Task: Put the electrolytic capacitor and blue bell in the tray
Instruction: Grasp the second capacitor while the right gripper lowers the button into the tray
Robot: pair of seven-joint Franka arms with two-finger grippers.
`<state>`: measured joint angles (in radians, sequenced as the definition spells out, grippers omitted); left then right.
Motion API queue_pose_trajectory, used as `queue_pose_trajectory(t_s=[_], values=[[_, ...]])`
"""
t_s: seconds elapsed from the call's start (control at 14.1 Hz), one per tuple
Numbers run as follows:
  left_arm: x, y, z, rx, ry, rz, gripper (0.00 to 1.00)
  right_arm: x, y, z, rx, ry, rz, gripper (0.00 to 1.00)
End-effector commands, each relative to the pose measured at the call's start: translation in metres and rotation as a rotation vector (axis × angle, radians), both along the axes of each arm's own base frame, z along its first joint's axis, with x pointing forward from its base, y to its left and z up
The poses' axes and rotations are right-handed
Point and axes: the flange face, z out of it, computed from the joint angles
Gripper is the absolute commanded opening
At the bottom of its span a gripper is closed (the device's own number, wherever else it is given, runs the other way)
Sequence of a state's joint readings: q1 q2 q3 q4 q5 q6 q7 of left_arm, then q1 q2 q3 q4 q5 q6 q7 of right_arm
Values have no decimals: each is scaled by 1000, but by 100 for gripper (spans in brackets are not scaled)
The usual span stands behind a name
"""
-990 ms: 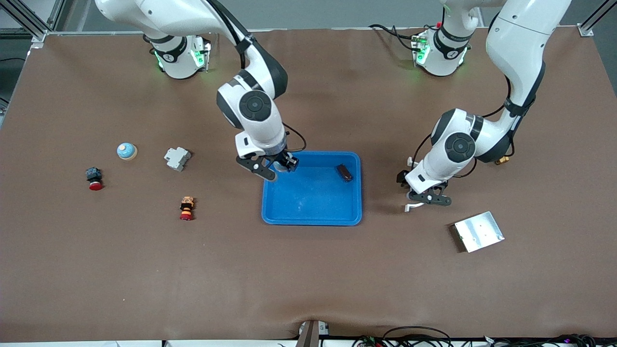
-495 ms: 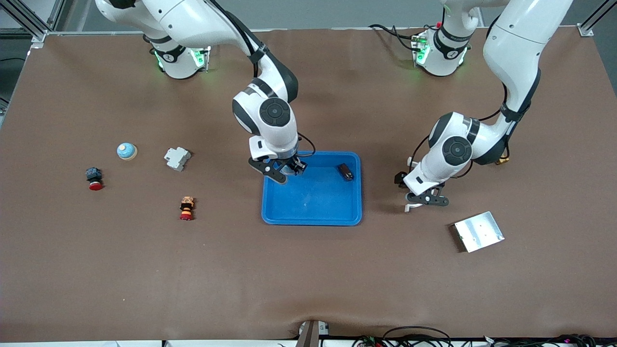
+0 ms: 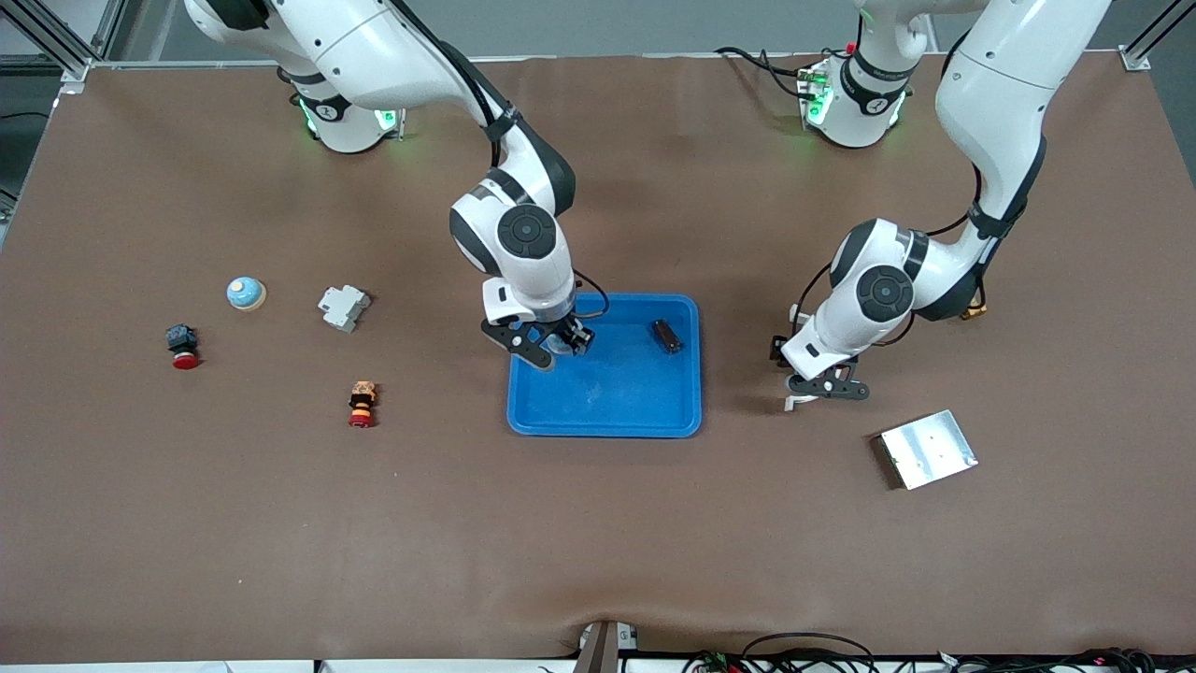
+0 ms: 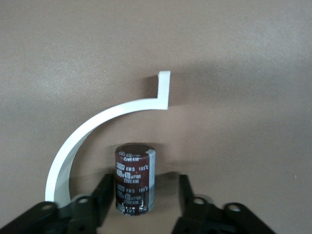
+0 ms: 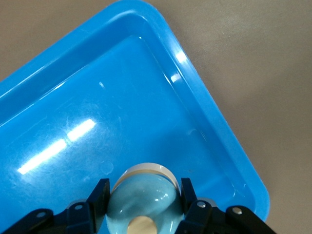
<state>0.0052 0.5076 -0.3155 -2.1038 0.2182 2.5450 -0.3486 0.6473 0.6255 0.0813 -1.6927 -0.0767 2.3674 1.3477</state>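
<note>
My right gripper (image 3: 551,344) is shut on a light-blue bell (image 5: 144,202) with a cream base, held over the bright-blue tray (image 3: 607,425) near its corner toward the right arm's end. The right wrist view shows the tray's floor and rim (image 5: 204,112) just below the bell. A small dark part (image 3: 666,336) lies in the tray. My left gripper (image 3: 822,388) is low over the table beside the tray. In the left wrist view its fingers straddle a brown electrolytic capacitor (image 4: 135,178) lying on its side. One finger (image 4: 105,192) touches it and the other stands a little off.
A white curved plastic piece (image 4: 92,131) lies around the capacitor. Toward the right arm's end lie another blue bell (image 3: 246,293), a grey breaker (image 3: 343,307), a red push button (image 3: 183,347) and an orange-red stack (image 3: 362,403). A silver plate (image 3: 928,449) lies near the left gripper.
My right gripper has carried the bell farther in over the tray and lower. The left gripper's fingers have narrowed around the capacitor.
</note>
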Motion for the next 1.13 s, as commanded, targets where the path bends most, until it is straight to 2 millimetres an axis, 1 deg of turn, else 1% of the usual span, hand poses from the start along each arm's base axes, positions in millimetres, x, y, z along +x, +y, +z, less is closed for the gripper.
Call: queue_pose_trajectory(t_s=[0.0, 0.35, 0.64, 0.71, 0.78, 0.92, 1.06], values=[[0, 0, 3, 4, -18, 57, 0, 1, 8, -3, -1, -11, -3, 0], [4, 1, 16, 6, -38, 94, 0, -1, 10, -16, 3, -16, -21, 0], [8, 0, 48, 34, -51, 139, 0, -4, 14, -25, 5, -16, -26, 0], [11, 0, 61, 44, -48, 163, 0, -8, 17, -28, 2, -13, -22, 0], [13, -10, 76, 44, -44, 193, 0, -9, 18, -31, -1, -9, -19, 0], [29, -26, 111, 45, -23, 301, 0, -10, 19, -34, 2, -11, -17, 0], [41, -56, 151, 15, 39, 420, 0, -11, 22, -40, 13, -17, -39, 0]])
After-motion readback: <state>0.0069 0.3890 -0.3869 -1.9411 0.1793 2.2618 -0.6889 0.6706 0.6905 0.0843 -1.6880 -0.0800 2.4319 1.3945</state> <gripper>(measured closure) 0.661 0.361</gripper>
